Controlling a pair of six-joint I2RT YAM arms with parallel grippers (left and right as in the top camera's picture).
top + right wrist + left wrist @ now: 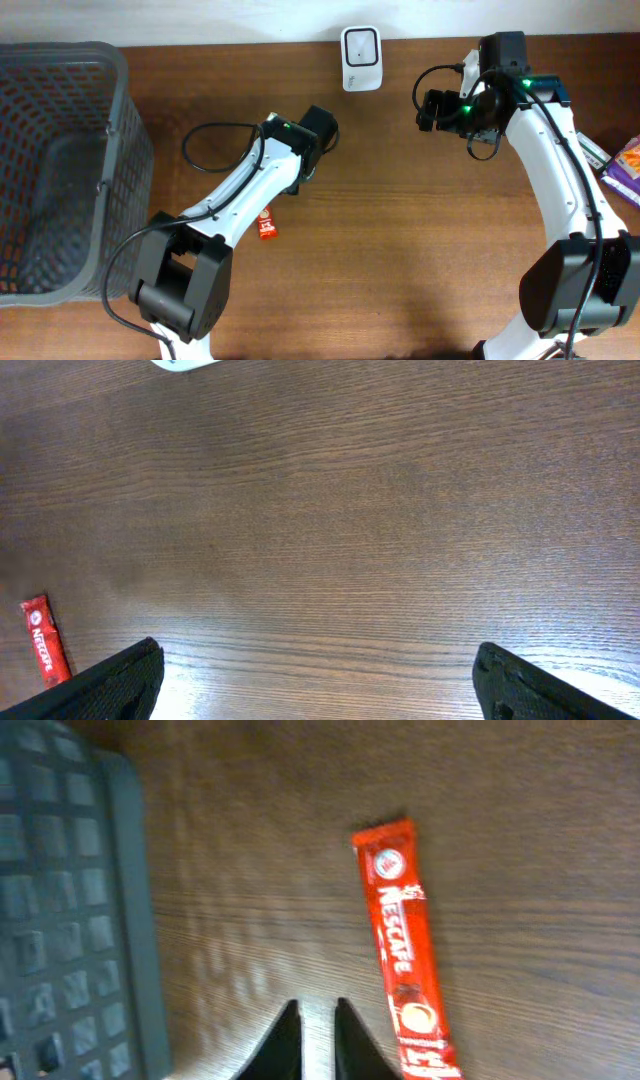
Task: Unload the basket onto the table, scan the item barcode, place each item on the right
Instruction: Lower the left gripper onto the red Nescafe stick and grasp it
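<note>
The item, a red Nescafe sachet, lies flat on the wooden table beside my left arm. In the left wrist view the sachet lies just right of my left gripper. Its jaws stand almost together with only bare wood in the thin gap, above the table and off the sachet. A white barcode scanner stands at the table's far edge. My right gripper hovers right of the scanner, wide open and empty. The sachet shows small at the left of the right wrist view.
A grey mesh basket fills the left side of the table, and its wall is close on the left in the left wrist view. Colourful packets lie at the right edge. A black cable loops by the left arm.
</note>
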